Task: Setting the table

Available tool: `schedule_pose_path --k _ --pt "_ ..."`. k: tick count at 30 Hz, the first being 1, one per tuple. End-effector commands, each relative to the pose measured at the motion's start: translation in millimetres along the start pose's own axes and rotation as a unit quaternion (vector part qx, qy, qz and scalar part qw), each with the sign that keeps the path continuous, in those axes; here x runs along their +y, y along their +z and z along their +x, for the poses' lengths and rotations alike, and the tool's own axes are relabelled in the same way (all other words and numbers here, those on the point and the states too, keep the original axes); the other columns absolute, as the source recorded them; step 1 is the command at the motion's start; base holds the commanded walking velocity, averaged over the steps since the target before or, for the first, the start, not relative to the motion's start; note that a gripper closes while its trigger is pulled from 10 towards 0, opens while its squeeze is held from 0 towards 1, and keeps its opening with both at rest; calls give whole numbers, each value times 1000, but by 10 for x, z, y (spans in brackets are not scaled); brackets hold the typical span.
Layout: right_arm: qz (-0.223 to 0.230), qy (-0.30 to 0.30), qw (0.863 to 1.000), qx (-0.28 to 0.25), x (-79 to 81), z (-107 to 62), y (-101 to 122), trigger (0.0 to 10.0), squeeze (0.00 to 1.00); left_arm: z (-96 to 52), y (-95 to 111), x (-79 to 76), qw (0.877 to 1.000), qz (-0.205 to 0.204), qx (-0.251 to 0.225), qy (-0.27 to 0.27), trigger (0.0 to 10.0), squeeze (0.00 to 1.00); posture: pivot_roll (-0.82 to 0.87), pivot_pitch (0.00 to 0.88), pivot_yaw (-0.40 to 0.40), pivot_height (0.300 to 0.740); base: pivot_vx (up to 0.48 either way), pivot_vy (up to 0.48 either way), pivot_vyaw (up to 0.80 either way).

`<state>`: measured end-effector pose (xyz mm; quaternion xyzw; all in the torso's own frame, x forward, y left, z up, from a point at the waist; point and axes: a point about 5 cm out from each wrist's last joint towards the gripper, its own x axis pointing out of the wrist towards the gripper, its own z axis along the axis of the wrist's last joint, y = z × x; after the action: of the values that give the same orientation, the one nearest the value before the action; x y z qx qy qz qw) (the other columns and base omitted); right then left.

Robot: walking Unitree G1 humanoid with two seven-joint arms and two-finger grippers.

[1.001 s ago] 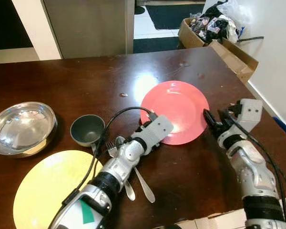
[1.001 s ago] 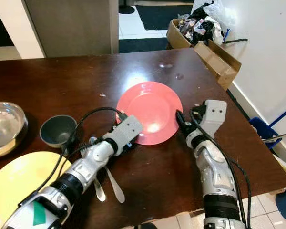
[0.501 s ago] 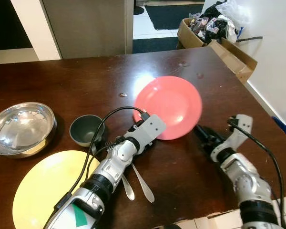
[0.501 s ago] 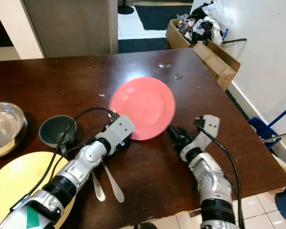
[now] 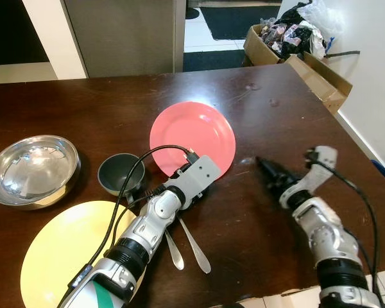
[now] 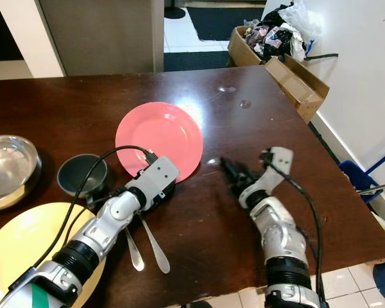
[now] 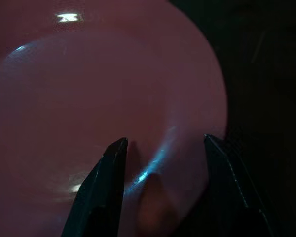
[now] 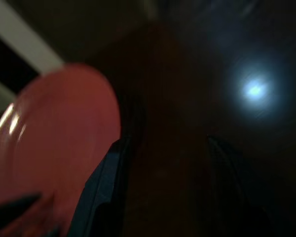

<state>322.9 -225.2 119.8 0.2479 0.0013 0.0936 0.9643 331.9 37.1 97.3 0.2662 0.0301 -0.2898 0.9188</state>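
**Pink plate tilted up off the dark desk, both end effectors spread**

Pink plate [image 5: 192, 138] tilted, its far side raised above the dark wooden desk [image 5: 83, 109], near its middle. Left end effector [image 7: 163, 163] reaching over the plate's near rim — fingers [image 7: 108, 177] spread, hovering above the pink surface, pinching nothing. Right end effector [image 5: 269, 174] low over bare desk just to the right of the plate, fingers parted and pointing toward it, apart from the rim.

Left of the plate, a small dark bowl [image 5: 120, 174] just beside it; farther left, a steel bowl [image 5: 31, 170] near the desk's edge. Yellow plate [image 5: 67, 250] at the near left corner, partly under the left arm. Two spoons [image 5: 189, 240] on the desk beside that arm, handles toward the near edge. Beyond the far right corner — a cardboard box [image 5: 295, 51] stuffed with bags on the floor.
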Motion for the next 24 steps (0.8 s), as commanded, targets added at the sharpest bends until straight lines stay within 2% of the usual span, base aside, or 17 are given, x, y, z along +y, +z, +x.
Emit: schedule_pose_path --k 1,4,6,7,8,10,18,23,24 --pt "0 -16 999 -34 -82 -71 137 10000 0 -57 -218 -137 998 -2 48 -30 10000 0 -94 78 16 740 0 0 0" --pt "9 10 998 -64 -82 -124 283 10000 0 -64 -214 -154 998 -2 49 -40 10000 0 -101 79 23 740 0 0 0" --pt "20 51 997 -58 -19 -129 290 10000 0 -78 -217 -170 997 -1 50 -52 10000 0 -103 79 25 740 0 0 0" --pt "20 51 997 -58 -19 -129 290 10000 0 -78 -217 -170 997 -1 50 -52 10000 0 -103 79 25 740 0 0 0" --pt "16 85 996 -29 67 -101 202 10000 0 -105 -220 -199 996 1 48 -75 10000 0 -98 76 25 740 0 0 0" --pt "14 102 995 -1 114 -64 97 10000 0 -136 -216 -213 994 2 45 -97 10000 0 -98 76 25 740 0 0 0" --pt "20 123 991 42 235 42 -102 10000 0 -241 -217 -160 988 6 39 -148 10000 0 -82 73 20 740 0 0 0" --pt "24 125 991 28 259 66 -43 10000 0 -226 -133 -122 989 -32 23 -140 10000 0 -82 71 21 740 0 0 0" --pt "25 131 991 17 276 67 18 10000 0 -196 -10 -91 989 -68 -5 -133 10000 0 -89 72 22 740 0 0 0"
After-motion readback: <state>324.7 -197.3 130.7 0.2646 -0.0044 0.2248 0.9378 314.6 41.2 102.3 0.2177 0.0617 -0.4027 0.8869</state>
